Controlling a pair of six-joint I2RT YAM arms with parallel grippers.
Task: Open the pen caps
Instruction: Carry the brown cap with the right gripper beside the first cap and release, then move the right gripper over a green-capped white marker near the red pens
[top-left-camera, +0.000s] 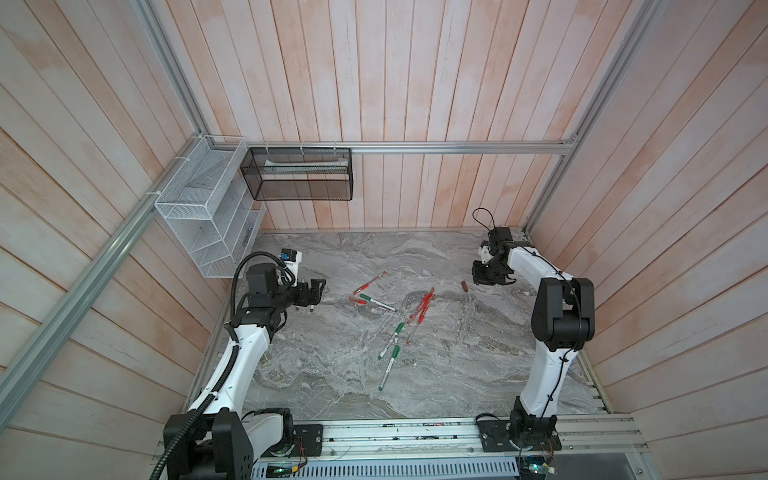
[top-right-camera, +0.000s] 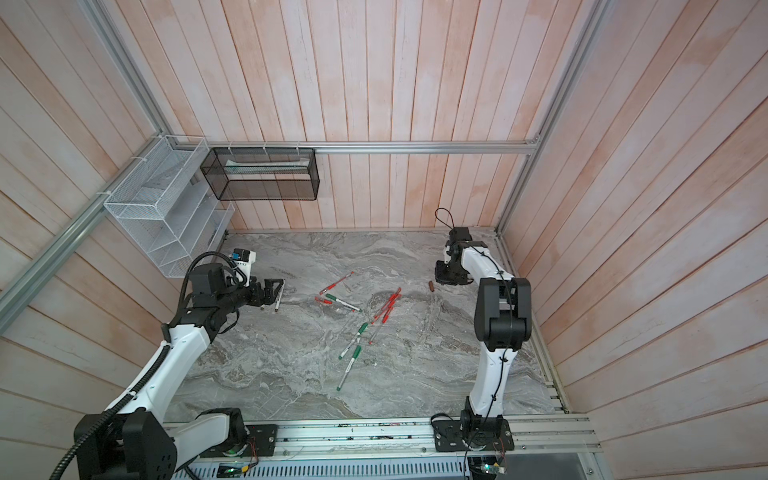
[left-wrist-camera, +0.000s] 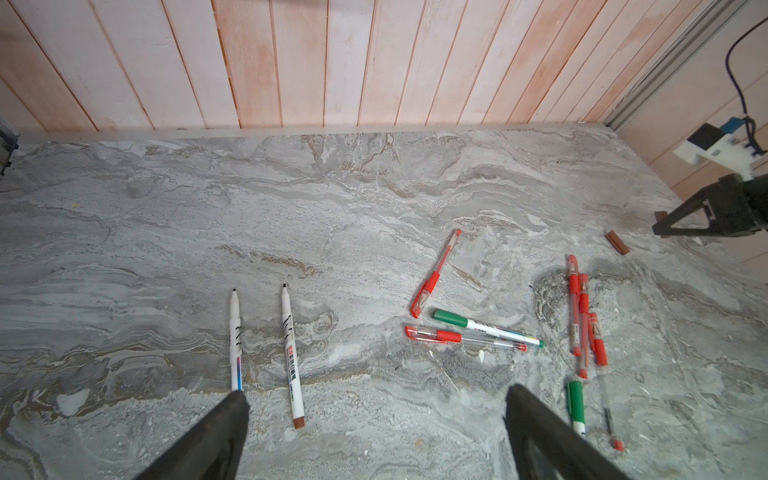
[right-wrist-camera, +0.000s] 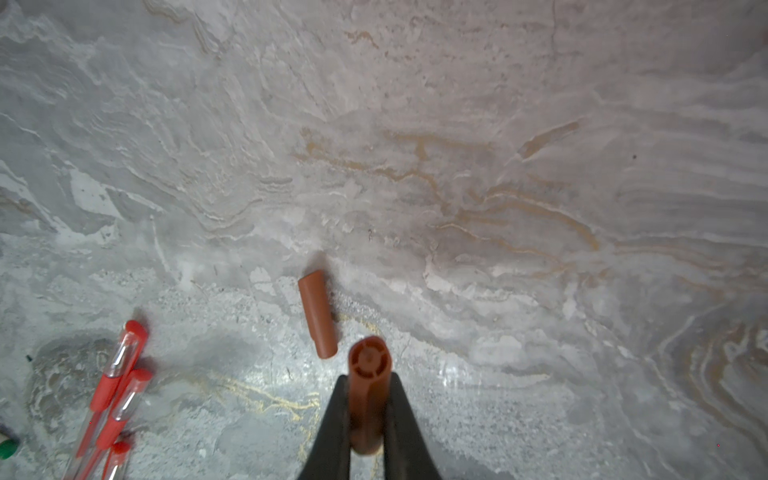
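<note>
In the right wrist view my right gripper (right-wrist-camera: 369, 380) is shut on a chunky brown cap (right-wrist-camera: 368, 399), held just above the table. A second brown cap (right-wrist-camera: 318, 313) lies loose on the marble just ahead of it and shows in both top views (top-left-camera: 465, 286) (top-right-camera: 432, 286). My left gripper (left-wrist-camera: 376, 397) stands wide open with nothing held. Two uncapped white markers (left-wrist-camera: 292, 357) (left-wrist-camera: 236, 340) lie on the table by its fingers. Several red-capped pens (left-wrist-camera: 575, 303) and green-capped markers (left-wrist-camera: 451, 318) lie scattered mid-table (top-left-camera: 422, 307).
A black mesh basket (top-left-camera: 299, 174) and a white wire rack (top-left-camera: 203, 216) hang on the walls at the back left. Wooden walls close in the marble table (top-left-camera: 332, 374) on three sides. The arm bases sit on a rail (top-left-camera: 415, 434) along the front edge.
</note>
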